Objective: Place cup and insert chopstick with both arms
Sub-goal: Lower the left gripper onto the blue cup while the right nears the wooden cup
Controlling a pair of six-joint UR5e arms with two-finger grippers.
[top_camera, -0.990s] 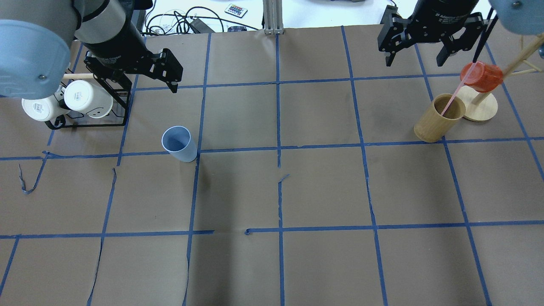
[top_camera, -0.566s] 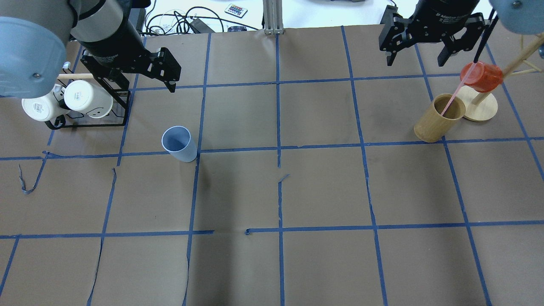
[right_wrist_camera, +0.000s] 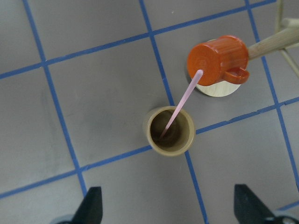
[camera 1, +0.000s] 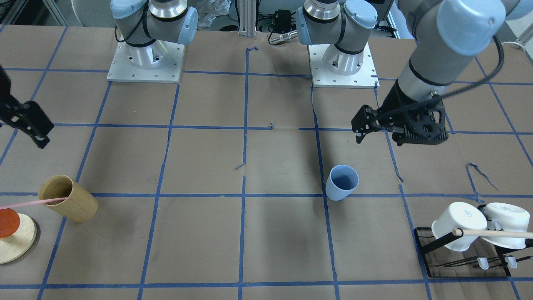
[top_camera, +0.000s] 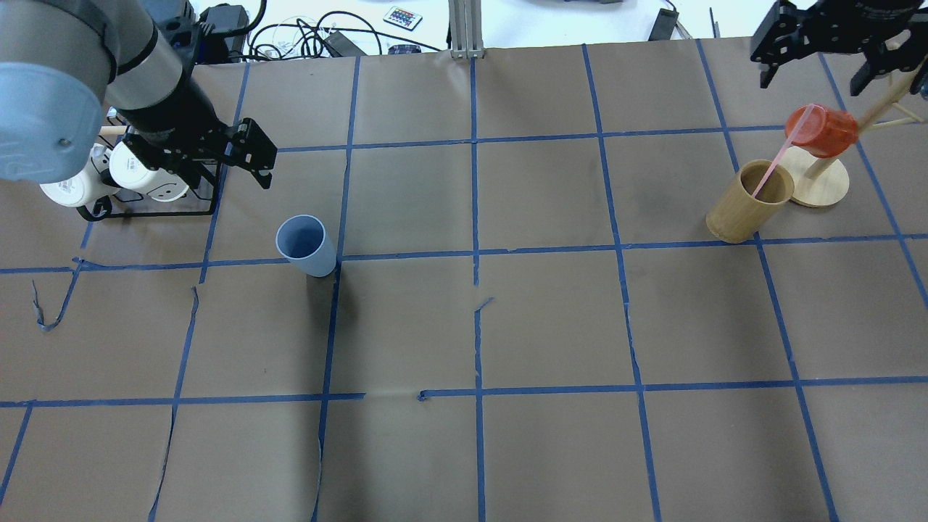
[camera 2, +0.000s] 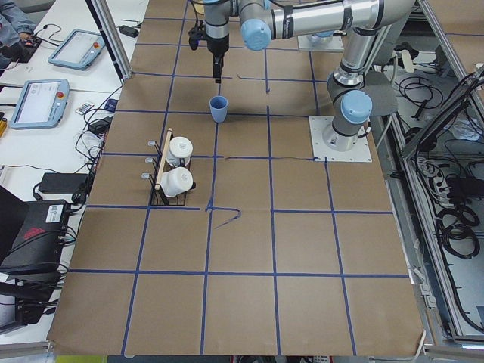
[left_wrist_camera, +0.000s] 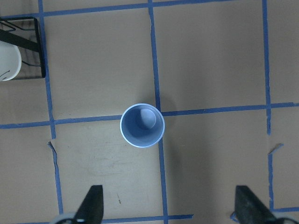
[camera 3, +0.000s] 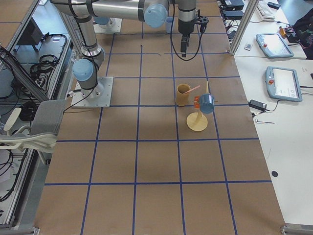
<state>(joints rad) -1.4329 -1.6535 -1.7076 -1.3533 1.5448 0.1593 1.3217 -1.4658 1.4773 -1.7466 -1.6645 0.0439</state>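
Standing smooth tapered blue cup (top_camera: 306,245), thin pink chopstick (right_wrist_camera: 180,106) leaning

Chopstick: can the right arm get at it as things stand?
Probably yes. The open right tool hangs above the chopstick, which sticks out of the wooden cup. The orange mug crowds its top end, so a lower grip looks freer.

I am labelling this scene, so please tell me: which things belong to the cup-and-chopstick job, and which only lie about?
Job: light blue cup; pink chopstick, leaning in the wooden cylinder cup; left end effector; right end effector.
Lying about: two white mugs on the black rack; orange mug on the wooden stand.
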